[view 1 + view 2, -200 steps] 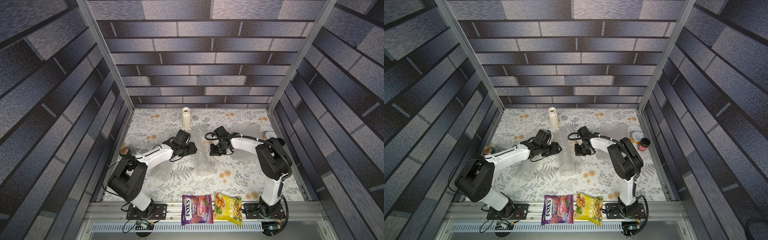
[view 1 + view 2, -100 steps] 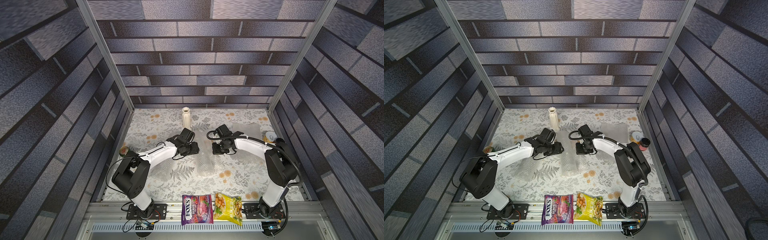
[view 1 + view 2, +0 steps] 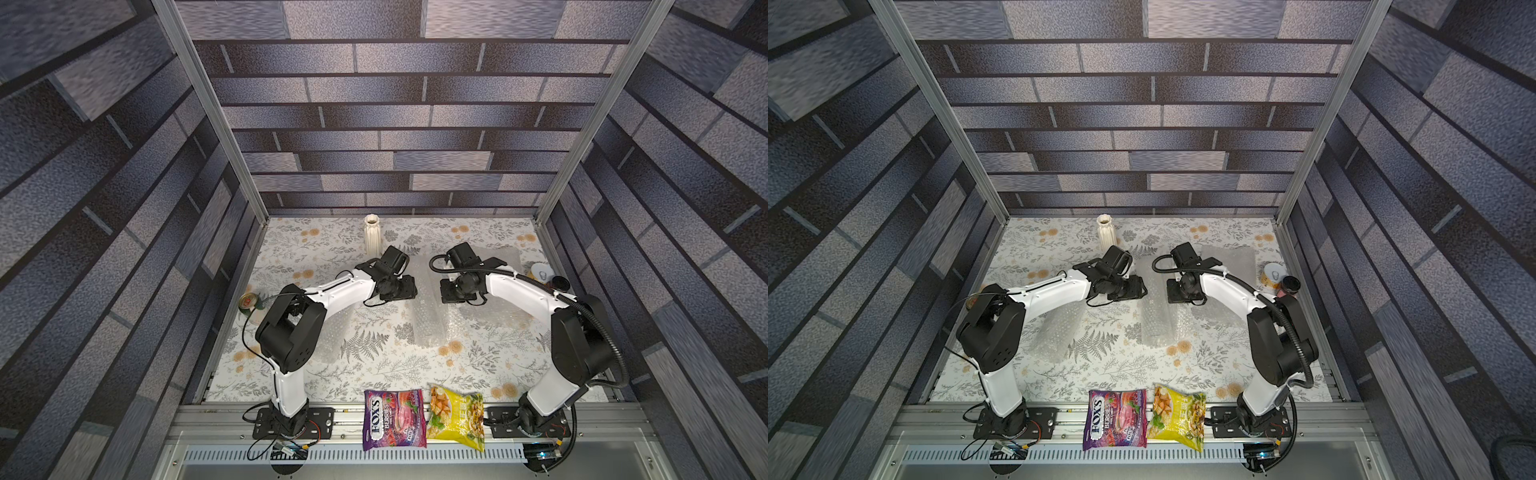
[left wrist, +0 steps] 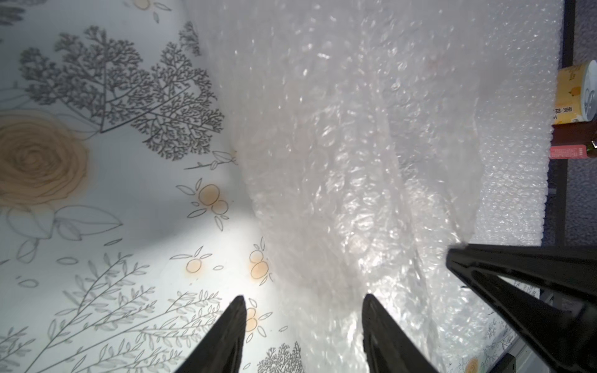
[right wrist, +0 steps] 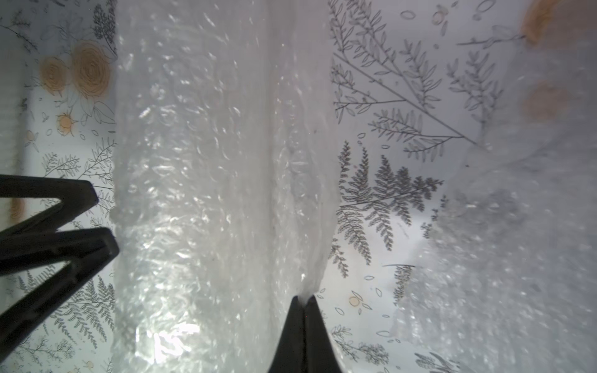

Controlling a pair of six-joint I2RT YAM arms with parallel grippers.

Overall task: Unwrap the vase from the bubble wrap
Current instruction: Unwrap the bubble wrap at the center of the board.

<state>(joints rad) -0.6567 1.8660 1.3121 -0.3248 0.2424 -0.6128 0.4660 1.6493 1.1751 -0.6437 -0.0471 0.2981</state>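
A cream ribbed vase (image 3: pixel 372 237) (image 3: pixel 1105 232) stands upright and bare at the back of the table. In both top views a long roll of bubble wrap (image 3: pixel 430 320) (image 3: pixel 1158 322) lies mid-table between my two arms. My right gripper (image 5: pixel 303 298) (image 3: pixel 448 291) is shut on the roll's loose edge (image 5: pixel 318 226) and holds it a little above the table. My left gripper (image 4: pixel 303 300) (image 3: pixel 408 288) is open at the roll's other side, one finger over the wrap (image 4: pixel 339 161) and one over the cloth. Whether anything is inside the roll does not show.
A flat bubble wrap sheet (image 3: pixel 500 255) lies at the back right and another (image 3: pixel 328 336) lies under my left arm. A small can (image 3: pixel 249 300) stands at the left edge, a yellow can (image 3: pixel 540 272) and a dark jar (image 3: pixel 559 284) at the right. Two snack bags (image 3: pixel 392 419) lie on the front rail.
Both grippers have moved to the right. The right one has drawn the wrap's edge along with it, and the left one has come up against the roll.
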